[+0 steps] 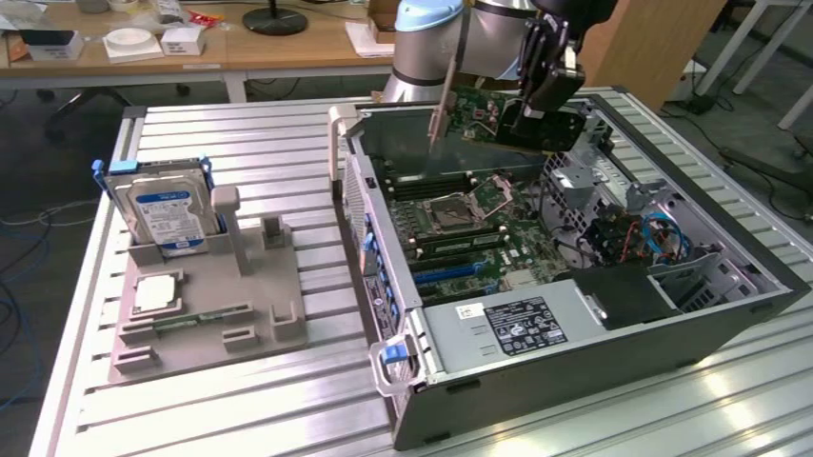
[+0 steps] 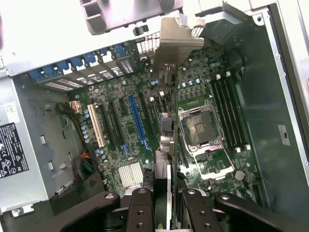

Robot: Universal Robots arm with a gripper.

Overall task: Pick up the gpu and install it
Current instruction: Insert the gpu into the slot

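- Gripper (image 1: 524, 114) in the upper centre of the exterior view, hanging over the far end of the open computer case (image 1: 711, 314).
- Claw closed narrow on the gpu (image 1: 477, 109). In the wrist view the two dark fingers (image 2: 141, 205) pinch the card's edge from either side, gripper (image 2: 166, 203) centred on it.
- The gpu is in the air, tilted, above the motherboard (image 1: 470, 238) and not seated. Its pale metal end bracket points to the exterior view's left.
- Wrist view: gpu (image 2: 175, 46) seen edge-on, bracket at the far end near the case's rear slot openings. The card runs over the board between the long blue slot (image 2: 136, 121) and the processor socket (image 2: 200, 128).
- Power supply (image 1: 508, 326) with a white label sits at the near end of the case, lower centre of the exterior view.
- Exterior view's left: grey holder (image 1: 254, 286) on the slatted metal table (image 1: 190, 409).
- Hard drive (image 1: 163, 205), blue label, stands upright in the holder's back corner.
- Small green memory stick (image 1: 204, 316) stands on its long edge near the holder's front.
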